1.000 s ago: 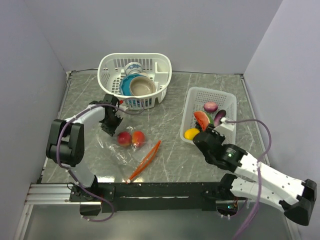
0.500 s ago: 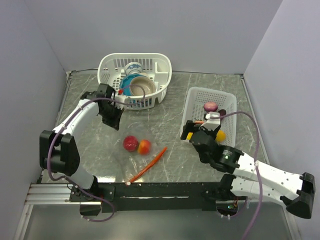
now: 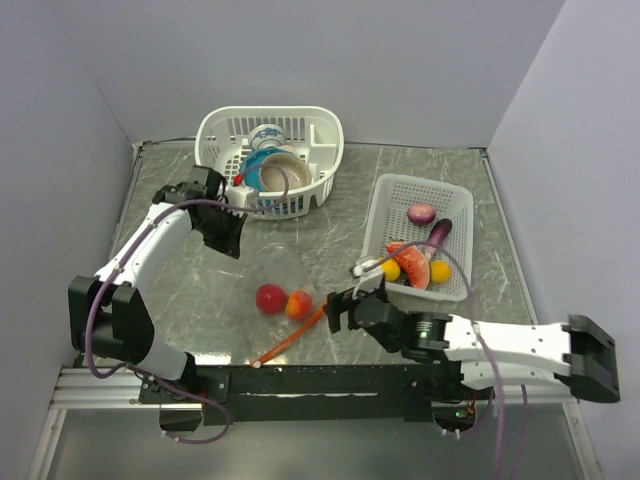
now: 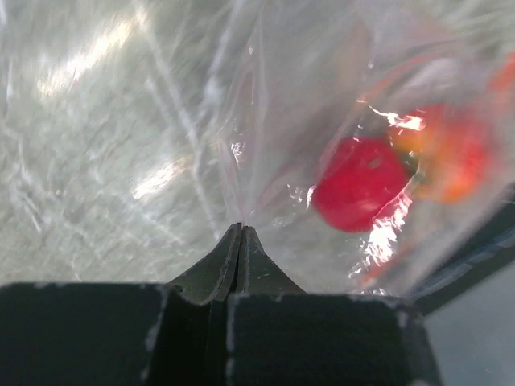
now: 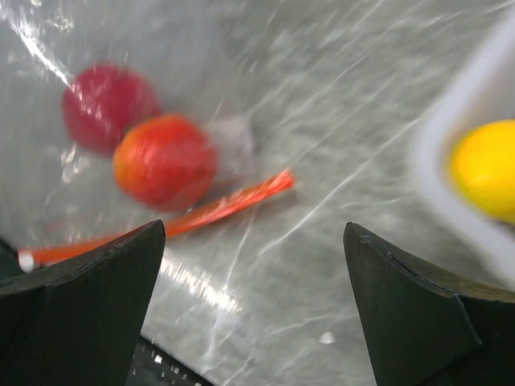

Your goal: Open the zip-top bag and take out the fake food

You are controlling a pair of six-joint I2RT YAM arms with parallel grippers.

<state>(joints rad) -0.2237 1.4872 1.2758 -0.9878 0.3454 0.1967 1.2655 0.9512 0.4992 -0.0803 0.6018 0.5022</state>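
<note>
The clear zip-top bag lies at the near middle of the table, its red-orange zip strip toward the front edge. My left gripper is shut on the bag's far corner, and in the left wrist view the plastic rises from the closed tips. Fake food sits inside the bag: a red apple and an orange fruit. My right gripper is open just right of the zip strip, holding nothing.
A white tray at the right holds a purple onion, an eggplant, a red slice and two yellow fruits. A white basket with ceramic bowls stands at the back, close to my left gripper.
My right gripper opened over the tray, left food there, and swung left to the bag's mouth. My left gripper lifted the bag's corner; the two fruits shifted slightly toward the front.
</note>
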